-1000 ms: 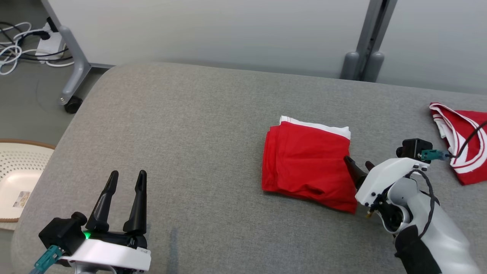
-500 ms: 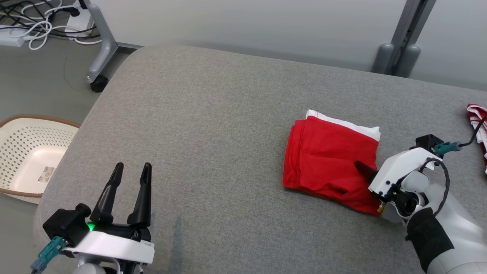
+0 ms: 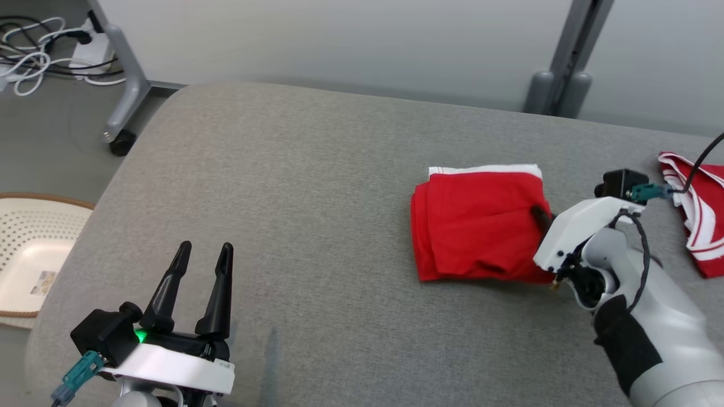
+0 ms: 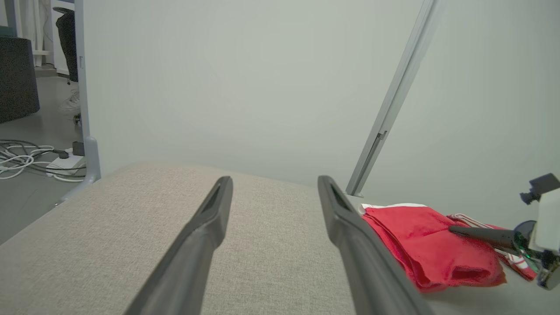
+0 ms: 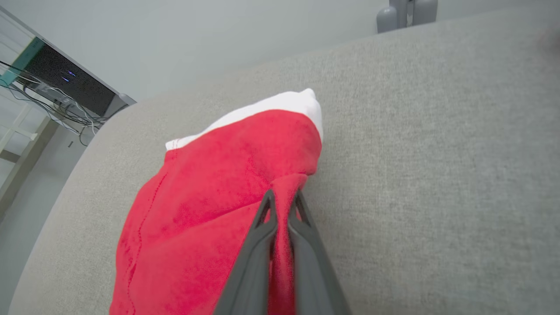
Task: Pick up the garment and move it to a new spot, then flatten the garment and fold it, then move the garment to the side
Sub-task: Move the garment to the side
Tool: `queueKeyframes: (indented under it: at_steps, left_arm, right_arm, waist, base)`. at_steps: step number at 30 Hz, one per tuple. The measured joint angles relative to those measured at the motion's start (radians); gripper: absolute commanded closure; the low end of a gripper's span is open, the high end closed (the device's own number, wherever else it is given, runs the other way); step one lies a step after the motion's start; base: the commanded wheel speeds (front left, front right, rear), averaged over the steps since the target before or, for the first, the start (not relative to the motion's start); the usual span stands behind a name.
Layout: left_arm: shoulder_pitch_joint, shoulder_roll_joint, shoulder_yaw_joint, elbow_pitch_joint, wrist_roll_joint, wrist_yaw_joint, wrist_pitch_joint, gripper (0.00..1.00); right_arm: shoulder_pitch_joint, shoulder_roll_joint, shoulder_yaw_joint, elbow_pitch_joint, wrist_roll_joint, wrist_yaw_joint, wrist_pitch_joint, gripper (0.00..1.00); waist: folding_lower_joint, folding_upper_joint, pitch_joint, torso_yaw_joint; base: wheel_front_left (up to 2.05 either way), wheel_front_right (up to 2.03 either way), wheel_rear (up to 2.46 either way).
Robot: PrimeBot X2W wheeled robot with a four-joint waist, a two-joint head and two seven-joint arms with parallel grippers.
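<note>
Head view: folded red garment (image 3: 478, 223) lay on grey cushion (image 3: 317, 186), toward 3 o'clock of frame. Right gripper (image 3: 541, 216) bit its 3 o'clock edge. Left gripper (image 3: 205, 249) sat at 7 o'clock, jaws spread, empty.

Left wrist view: garment at 4 o'clock, well apart.

Right wrist view: fingers clamped on a ridge of red cloth, perhaps top layers only.

Judgement: drag low and slow sideways so the fold holds; stop short of striped cloth (image 3: 693, 226).

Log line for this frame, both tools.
right tool: shut on folded red garment edge | left tool: open, apart from garment | garment: lying on grey cushion
</note>
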Motion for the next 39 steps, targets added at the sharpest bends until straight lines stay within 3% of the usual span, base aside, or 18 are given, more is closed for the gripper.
queueKeyframes:
  at_steps: [13, 28, 34, 39]
  left_arm:
    - [-0.032, 0.045, -0.029, -0.04, -0.02, 0.0, 0.0, 0.0]
    - [-0.098, 0.109, -0.044, -0.073, -0.061, 0.0, 0.0, 0.0]
    - [-0.102, 0.113, -0.039, -0.077, -0.062, 0.0, 0.0, 0.0]
    - [-0.111, 0.111, -0.05, -0.071, -0.063, 0.0, 0.0, 0.0]
  right_arm:
    - [-0.08, -0.228, 0.186, -0.223, 0.004, 0.0, -0.013, 1.0]
    - [-0.186, -0.519, 0.226, -0.338, 0.004, 0.0, 0.122, 1.0]
    - [-0.207, -0.561, 0.203, -0.305, -0.085, 0.0, 0.17, 1.0]
    - [-0.216, -0.532, 0.141, -0.213, -0.213, 0.0, 0.179, 1.0]
  waist:
    - [0.0, 0.0, 0.089, -0.119]
    - [0.0, 0.0, 0.27, -0.145]
    - [0.0, 0.0, 0.29, -0.142]
    - [0.0, 0.0, 0.294, -0.142]
  base:
    - [0.0, 0.0, 0.0]
    - [0.0, 0.0, 0.0]
    - [0.0, 0.0, 0.0]
    - [0.0, 0.0, 0.0]
